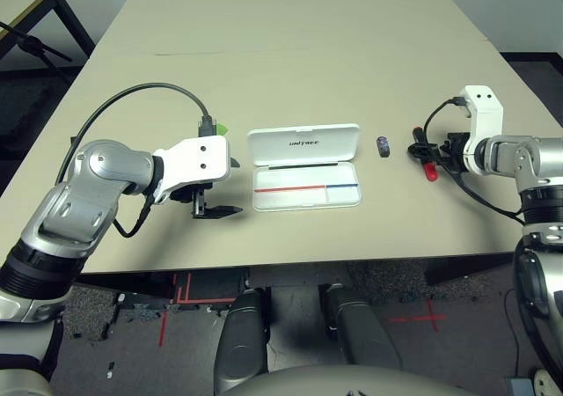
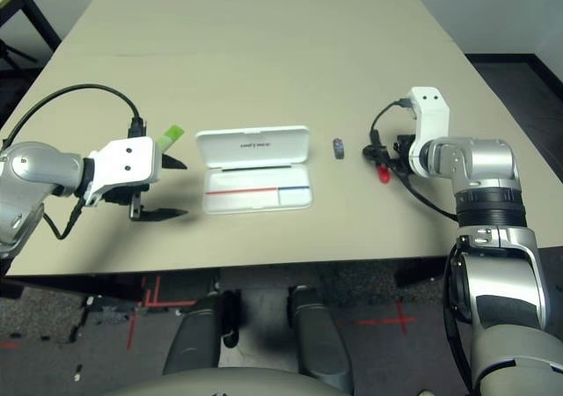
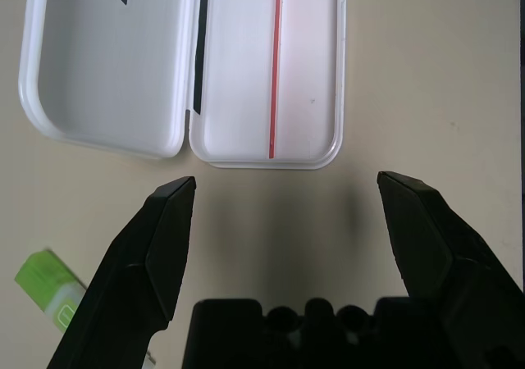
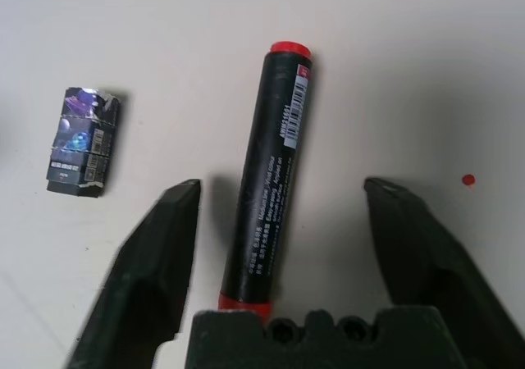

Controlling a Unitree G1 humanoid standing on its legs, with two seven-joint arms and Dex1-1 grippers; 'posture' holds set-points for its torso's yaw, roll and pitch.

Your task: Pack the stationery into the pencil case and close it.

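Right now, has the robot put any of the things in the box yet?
Not yet. The pencil case lies open on the table and empty. The right gripper has its fingers open on either side of the marker, which lies on the table, not gripped yet. The small block and the green stick are also out on the table. All three need packing, then the lid closed.

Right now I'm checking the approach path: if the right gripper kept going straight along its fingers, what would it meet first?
The right gripper would first meet the marker, lying on the table between its open fingers. How far above it the fingers stand is unclear.
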